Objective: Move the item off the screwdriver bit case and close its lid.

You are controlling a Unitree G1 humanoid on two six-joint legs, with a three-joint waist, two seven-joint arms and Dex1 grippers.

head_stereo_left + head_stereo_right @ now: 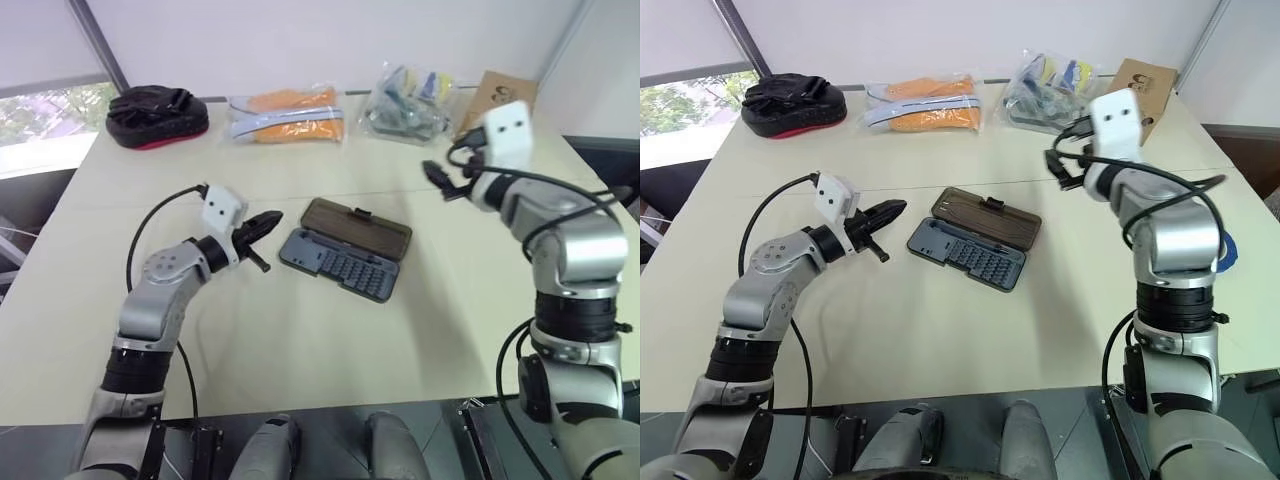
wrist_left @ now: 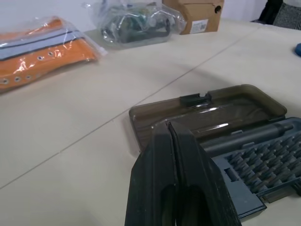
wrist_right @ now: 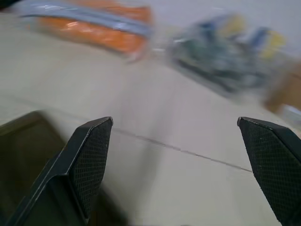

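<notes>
Open on the desk (image 1: 300, 330) lies the screwdriver bit case (image 1: 973, 240), grey tray of bits toward the robot, the lid (image 1: 357, 226) folded flat behind it, nothing resting on either half. Blue tape (image 1: 1226, 250) peeking out at the desk's right side, mostly hidden behind the right arm, well apart from the case — apparently parked there to clear the lid's swing. Left tool (image 1: 883, 214) hovering level just beside the case's left end, fingers pressed together and holding nothing, pointing at the hinge side, likely poised to steady or nudge. Right tool (image 3: 176, 165) raised above the desk beyond the case's right end, spread wide and empty, aimed over the lid. Closing not yet done; flipping that brown half over looks like the remaining job.
</notes>
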